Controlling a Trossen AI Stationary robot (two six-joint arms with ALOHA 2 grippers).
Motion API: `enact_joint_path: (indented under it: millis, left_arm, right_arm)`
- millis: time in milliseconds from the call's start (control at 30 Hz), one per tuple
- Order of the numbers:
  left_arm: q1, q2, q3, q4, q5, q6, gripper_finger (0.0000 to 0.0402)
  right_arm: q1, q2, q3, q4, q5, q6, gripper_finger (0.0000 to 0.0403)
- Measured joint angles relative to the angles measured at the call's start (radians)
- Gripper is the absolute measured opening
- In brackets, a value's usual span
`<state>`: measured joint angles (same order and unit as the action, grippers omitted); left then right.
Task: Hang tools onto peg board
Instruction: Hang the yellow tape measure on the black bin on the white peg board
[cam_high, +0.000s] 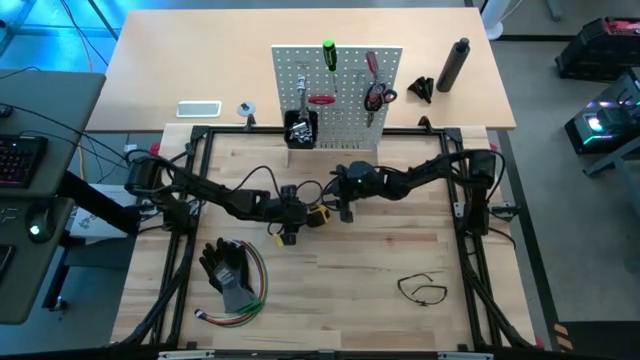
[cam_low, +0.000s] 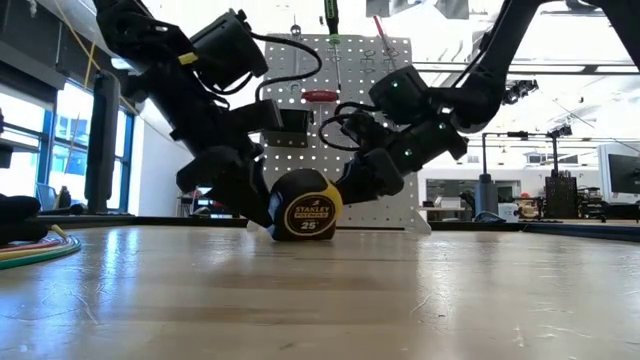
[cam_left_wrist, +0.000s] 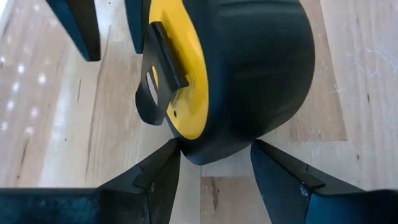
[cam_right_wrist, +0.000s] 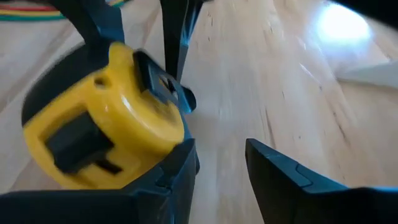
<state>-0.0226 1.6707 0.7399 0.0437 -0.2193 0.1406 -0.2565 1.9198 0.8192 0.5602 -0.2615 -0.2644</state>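
Note:
The yellow-and-black tape measure (cam_low: 306, 208) stands on its edge on the table, label toward the near side. My left gripper (cam_left_wrist: 214, 155) comes at it from the table's left and is shut on its left end. My right gripper (cam_right_wrist: 221, 158) is open just right of it, with bare wood between its fingers and the tape measure outside the gap. The peg board (cam_high: 345, 120) stands upright behind, with a green screwdriver (cam_high: 328, 55), red-handled tools (cam_high: 376, 92) and a black bin (cam_high: 301, 128) on it. A thin black loop (cam_high: 422, 288) lies flat at the near right. My left gripper pinches the tape measure's left end (cam_left_wrist: 205, 152) between its two fingers, one on the yellow face with the black clip and one on the opposite side. The fingers slant down from the table's left. The tape measure stays upright with its bottom edge on the table. My right gripper has the outer side of one finger (cam_right_wrist: 180, 165) right beside the tape measure's yellow body (cam_right_wrist: 124, 124). I cannot tell whether it touches it.
Black gloves (cam_high: 228, 268) and a bundle of coloured wires (cam_high: 245, 305) lie at the near left. Behind the peg board are a phone (cam_high: 199, 108) and a dark bottle (cam_high: 455, 65). Bare wood stretches between the tape measure and the near edge.

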Motion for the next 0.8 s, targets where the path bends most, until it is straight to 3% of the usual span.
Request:
enact_joint_path:
  millis: [567, 800]
  left_arm:
    - [0.090, 0.022, 0.002, 0.029, 0.172, 0.029, 0.0188]
    - [0.091, 0.048, 0.002, 0.038, 0.185, 0.006, 0.0188]
  right_arm:
    - [-0.020, 0.001, -0.002, -0.089, 0.026, -0.006, 0.0138]
    - [-0.029, 0.001, -0.002, -0.160, 0.027, -0.004, 0.0138]
